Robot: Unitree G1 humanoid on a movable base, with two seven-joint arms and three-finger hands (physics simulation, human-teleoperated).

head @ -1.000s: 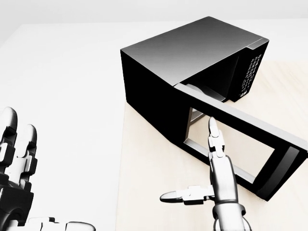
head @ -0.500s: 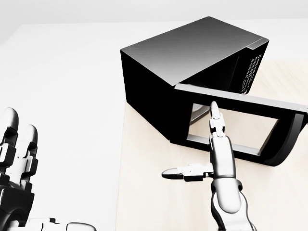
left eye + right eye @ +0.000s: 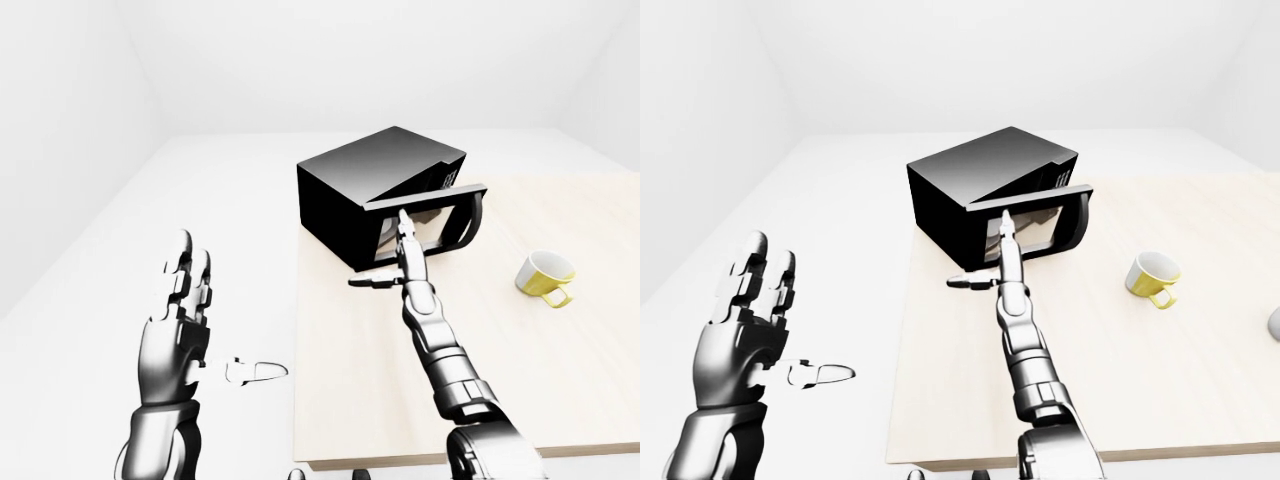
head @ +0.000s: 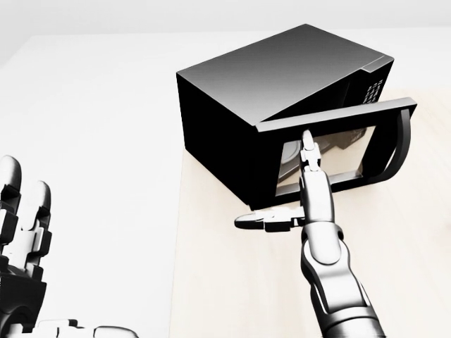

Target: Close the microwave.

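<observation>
Right hand [image 4: 304, 184] is unclenched, grasping nothing; we have its fingertip [image 4: 307, 138] extended flat on the window of the microwave door [image 4: 380, 144]; thumb splayed toward the view's left. Microwave [image 4: 261, 84] sits at the left corner of the light wood table [image 3: 560, 370]; door looks mostly swung in but we judge it still ajar, final push left. Left hand [image 3: 180, 330] idle, fingers spread, off the table. Yellow mug [image 3: 545, 277] well apart.

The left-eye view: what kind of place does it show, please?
Probably a bare simulated kitchen setup, not a real room. A black microwave with its door partly open and a yellow mug stand on a pale wooden table, with plain white walls and floor around.
</observation>
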